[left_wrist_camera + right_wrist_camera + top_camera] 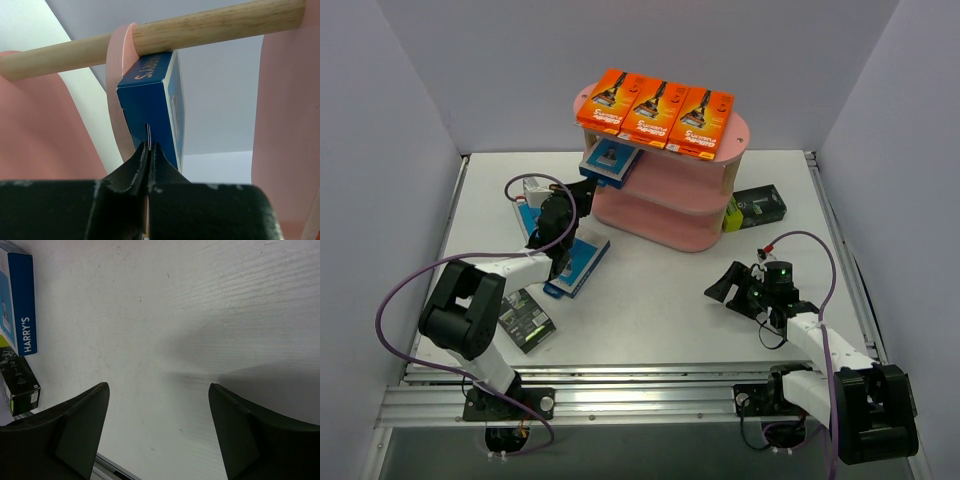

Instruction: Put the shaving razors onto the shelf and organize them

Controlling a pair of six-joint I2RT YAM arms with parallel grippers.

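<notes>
- My left gripper (149, 148) is clamped on the blue-and-white razor pack (150, 100), right at the pink shelf (282, 125)
- My right gripper (157, 387) hangs spread wide above the desk (200, 300)

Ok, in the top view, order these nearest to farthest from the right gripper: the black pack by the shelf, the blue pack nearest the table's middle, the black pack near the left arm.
1. Shelf-side black pack: just beyond the right gripper, right side.
2. Blue pack: left of centre.
3. Left-side black pack: far left, near the front edge.
</notes>
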